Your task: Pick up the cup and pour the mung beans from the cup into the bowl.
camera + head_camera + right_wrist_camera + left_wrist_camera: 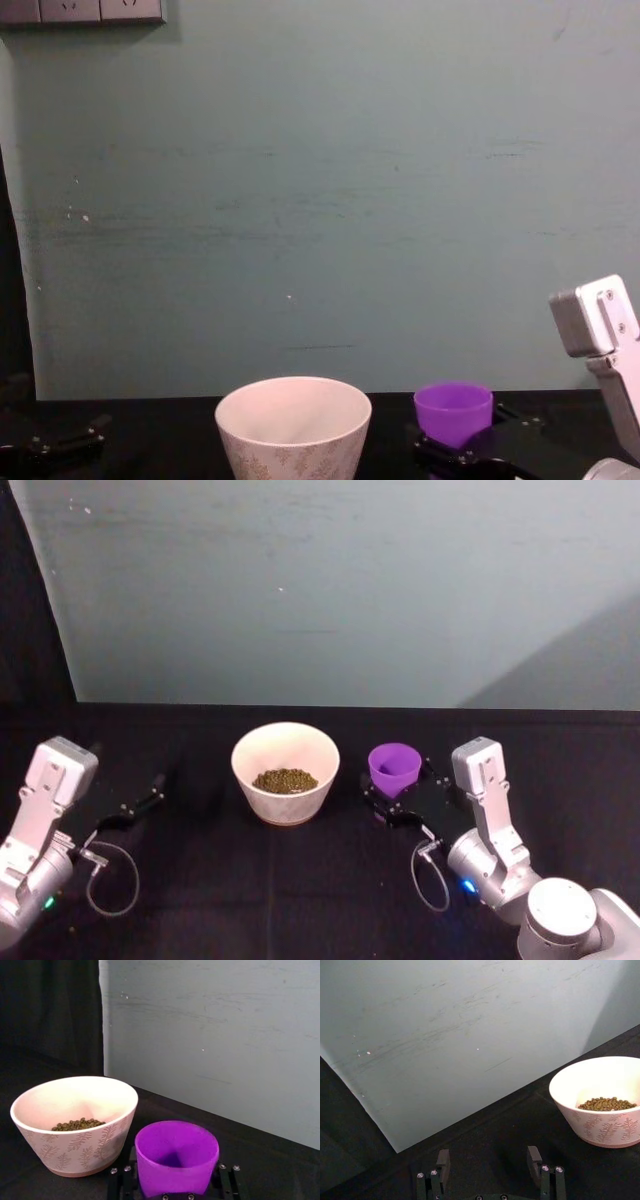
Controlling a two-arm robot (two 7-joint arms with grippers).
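So the mung beans [285, 779] are sitting in the bowl [285, 748] and the cup [394, 767] looks empty inside, so my guess is the pour is done. The cup is upright just to the right of the bowl, near the back edge of the black tabletop [200, 880], and the right gripper [392, 802] has its jaws either side of the cup's lower part, opening to let go of it. The left gripper [490, 1160] is parked over toward the tabletop's left side, jaws spread wide with nothing between them, just keeping clear of the bowl
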